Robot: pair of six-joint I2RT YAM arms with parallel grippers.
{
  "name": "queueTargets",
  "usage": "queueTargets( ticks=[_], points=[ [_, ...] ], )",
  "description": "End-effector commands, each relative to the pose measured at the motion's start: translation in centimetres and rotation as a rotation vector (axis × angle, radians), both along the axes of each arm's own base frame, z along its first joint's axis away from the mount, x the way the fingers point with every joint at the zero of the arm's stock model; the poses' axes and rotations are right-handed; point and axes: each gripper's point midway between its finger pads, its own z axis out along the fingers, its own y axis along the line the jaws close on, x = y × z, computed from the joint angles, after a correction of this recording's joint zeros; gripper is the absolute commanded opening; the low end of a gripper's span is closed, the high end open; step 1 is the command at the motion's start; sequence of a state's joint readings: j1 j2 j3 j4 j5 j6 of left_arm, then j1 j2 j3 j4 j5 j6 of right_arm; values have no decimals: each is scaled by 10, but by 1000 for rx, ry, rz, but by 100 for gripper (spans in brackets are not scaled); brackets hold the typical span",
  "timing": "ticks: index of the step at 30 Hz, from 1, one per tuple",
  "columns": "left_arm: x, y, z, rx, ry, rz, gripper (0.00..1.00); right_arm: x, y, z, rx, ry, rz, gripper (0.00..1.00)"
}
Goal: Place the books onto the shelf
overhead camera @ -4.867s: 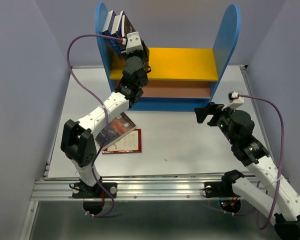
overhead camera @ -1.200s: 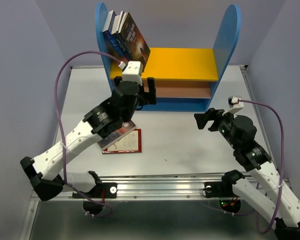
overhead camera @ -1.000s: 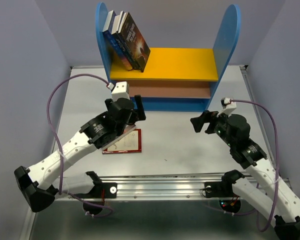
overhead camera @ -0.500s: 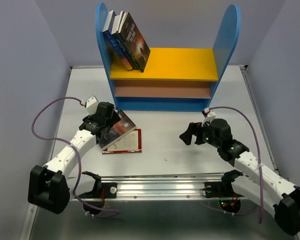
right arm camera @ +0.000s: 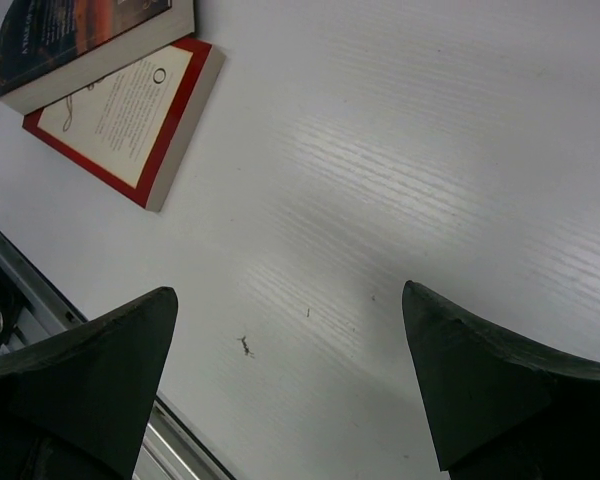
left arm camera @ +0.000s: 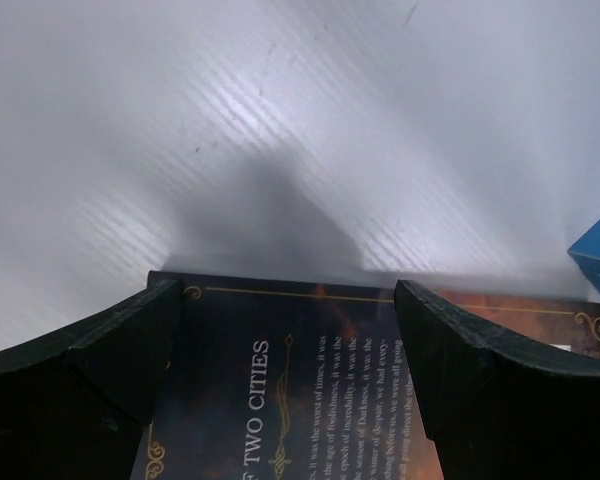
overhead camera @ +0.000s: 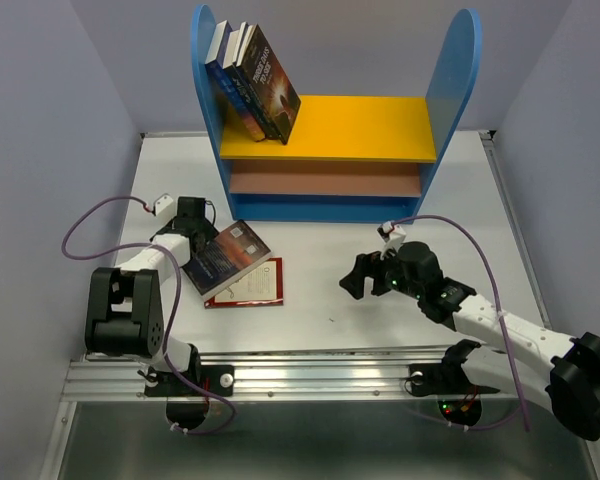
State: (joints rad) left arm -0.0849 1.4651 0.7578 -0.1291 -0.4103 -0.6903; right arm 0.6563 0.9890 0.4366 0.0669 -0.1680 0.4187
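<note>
A small shelf (overhead camera: 450, 90) with tall round blue sides, a yellow top board and a brown lower board stands at the back of the grey desk (overhead camera: 320, 255); a few thick books (overhead camera: 255, 80) lean on the yellow board against the shelf's left side. Two more lie flat on the desk just in front of the shelf's left end; a dark book with an orange glow on its cover (overhead camera: 230, 257) rests partly on top of a white book with a red border (overhead camera: 252, 288).

The left arm (overhead camera: 150, 258) is down low at the edge of the dark book; its jaws are wide open, with the book's edge between them, and they hold nothing; I cannot tell if they touch the cover. The right arm (overhead camera: 490, 325) has its jaws wide open too, over bare desk in front of the shelf's middle, well apart from both books.

The dark book looks thick and fairly heavy; I think it will bend and flop open if held by a loose corner; the shiny cover may be slippery. The best place to pinch is likely the edge that sticks up off the red-bordered book, close to the stiff spine; squeeze cover and pages together so it stays shut.
</note>
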Motion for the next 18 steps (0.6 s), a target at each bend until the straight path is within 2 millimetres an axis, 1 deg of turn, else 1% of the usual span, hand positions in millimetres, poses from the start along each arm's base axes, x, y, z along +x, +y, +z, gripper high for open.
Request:
queueTargets(
  ticks=[1, 2, 4, 5, 6, 7, 8, 11, 12, 16, 17, 18],
  points=[
    [18, -16, -8, -70, -7, -45, 99, 11, 6, 19, 45, -82, -19, 100],
    [16, -21, -21, -92, 31, -59, 99, 12, 5, 18, 43, -82, -23, 100],
    [14, -31, -30, -116, 59, -91, 98, 13, 5, 20, 44, -88, -28, 100],
    [13, -35, -34, -122, 74, -113, 93, 14, 5, 20, 44, -89, -30, 100],
    [11, -43, -36, -111, 91, -149, 91, 16, 4, 23, 43, -96, -41, 100],
    [8, -46, -37, -99, 104, -159, 91, 18, 4, 25, 42, -108, -42, 100],
    [-4, -59, -36, -83, 147, -220, 91, 25, 6, 34, 40, -137, -49, 100],
    [-14, -74, -33, -38, 179, -302, 91, 30, 8, 39, 40, -156, -50, 100],
    [-21, -85, -35, -41, 210, -367, 91, 31, 8, 41, 39, -163, -52, 100],
    [-39, -109, -36, -40, 243, -454, 91, 32, 10, 47, 47, -173, -44, 100],
    [-45, -114, -38, -47, 252, -466, 91, 32, 11, 47, 50, -173, -43, 100],
    [-51, -124, -39, -82, 261, -491, 91, 31, 12, 49, 53, -176, -30, 100]
  ],
)
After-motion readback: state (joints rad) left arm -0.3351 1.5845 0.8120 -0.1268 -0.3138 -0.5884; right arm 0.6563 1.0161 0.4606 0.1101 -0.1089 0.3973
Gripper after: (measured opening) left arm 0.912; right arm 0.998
